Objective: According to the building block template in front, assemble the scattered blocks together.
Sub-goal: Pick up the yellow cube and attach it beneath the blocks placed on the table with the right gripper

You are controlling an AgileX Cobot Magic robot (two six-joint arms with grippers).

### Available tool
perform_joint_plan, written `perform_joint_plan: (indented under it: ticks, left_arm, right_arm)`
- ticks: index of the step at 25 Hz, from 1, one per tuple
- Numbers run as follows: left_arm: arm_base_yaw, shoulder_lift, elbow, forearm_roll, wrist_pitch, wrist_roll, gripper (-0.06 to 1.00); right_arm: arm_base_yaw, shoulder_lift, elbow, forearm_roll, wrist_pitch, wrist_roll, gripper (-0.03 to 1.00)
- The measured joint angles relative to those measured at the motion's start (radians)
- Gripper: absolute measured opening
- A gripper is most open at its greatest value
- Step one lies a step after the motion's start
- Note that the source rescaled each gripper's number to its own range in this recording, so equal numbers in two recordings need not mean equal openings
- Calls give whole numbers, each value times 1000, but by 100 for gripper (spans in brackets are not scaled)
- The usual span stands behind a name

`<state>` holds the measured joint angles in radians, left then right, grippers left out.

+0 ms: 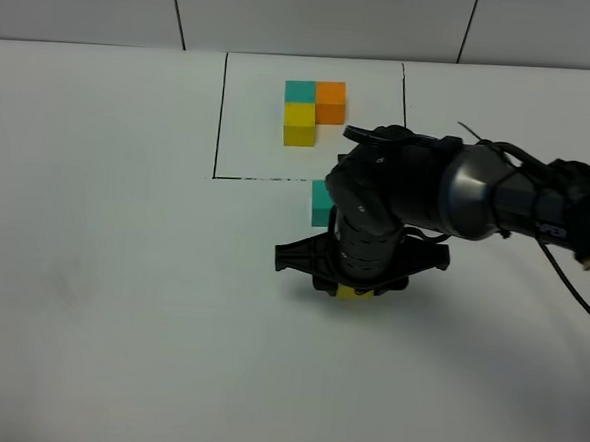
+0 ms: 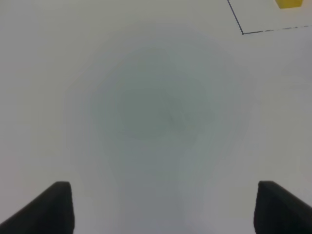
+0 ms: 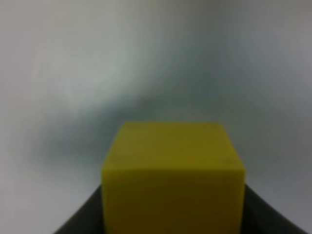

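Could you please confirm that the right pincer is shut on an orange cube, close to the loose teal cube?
Not quite: the right pincer is shut on a yellow cube, not an orange one, as the right wrist view shows. It is indeed close to the loose teal cube.

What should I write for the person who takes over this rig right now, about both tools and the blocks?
Left tool: open, empty, over bare table.
Right tool: shut on the loose yellow cube.
Template: at the far side of the table.
Loose teal cube: near the template, on its near side, partly hidden by the right arm.
Loose orange cube: not visible in any view.
Done: yellow cube grasped.
Left: join the three loose cubes in the template's L; none seen joined yet.
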<state>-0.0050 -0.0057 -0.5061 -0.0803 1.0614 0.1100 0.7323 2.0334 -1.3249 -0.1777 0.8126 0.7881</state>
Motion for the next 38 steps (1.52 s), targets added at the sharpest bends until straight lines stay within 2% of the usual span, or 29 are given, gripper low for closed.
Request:
perform_joint_plan:
  ticks: [13,38]
  left_arm:
    - [0,0,0,0,0,0,82]
    - [0,0,0,0,0,0,82]
  right_arm:
    - [9,159,-198,-35,47,-1,1]
    - [-13,199,-219,-28,24,-32,1]
